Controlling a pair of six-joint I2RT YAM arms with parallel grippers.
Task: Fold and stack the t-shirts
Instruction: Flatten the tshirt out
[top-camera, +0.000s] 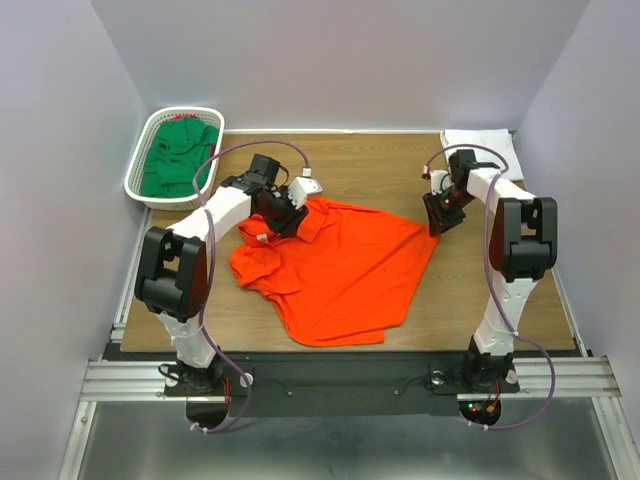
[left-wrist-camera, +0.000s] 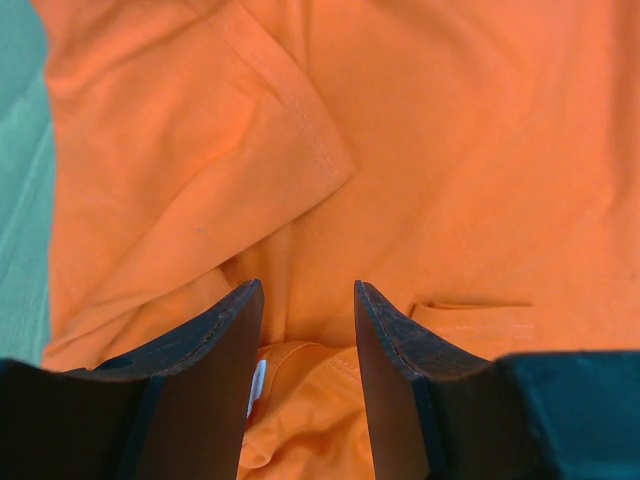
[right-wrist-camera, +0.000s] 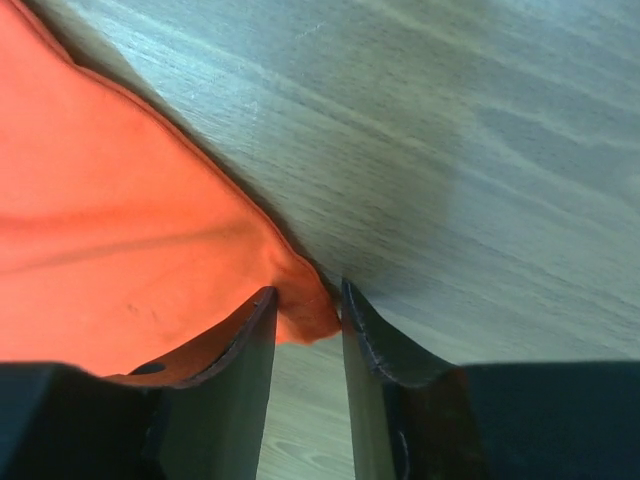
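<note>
The orange-red t-shirt (top-camera: 350, 270) lies spread and rumpled in the middle of the table. My left gripper (top-camera: 285, 215) is over its upper left part. In the left wrist view the left gripper (left-wrist-camera: 307, 290) is open, with the shirt (left-wrist-camera: 450, 150) and its collar and white label just beyond the jaws. My right gripper (top-camera: 437, 222) is at the shirt's right corner. In the right wrist view the right gripper (right-wrist-camera: 307, 288) is closing on that corner of the shirt (right-wrist-camera: 120, 200) between its tips. The dark green t-shirt (top-camera: 180, 155) lies in the basket. The white t-shirt (top-camera: 480, 145) lies at the back right.
The white mesh basket (top-camera: 135, 185) stands at the back left corner. Walls close in the wooden table (top-camera: 500, 290) on three sides. Bare wood shows to the right of the shirt's corner in the right wrist view (right-wrist-camera: 480, 150).
</note>
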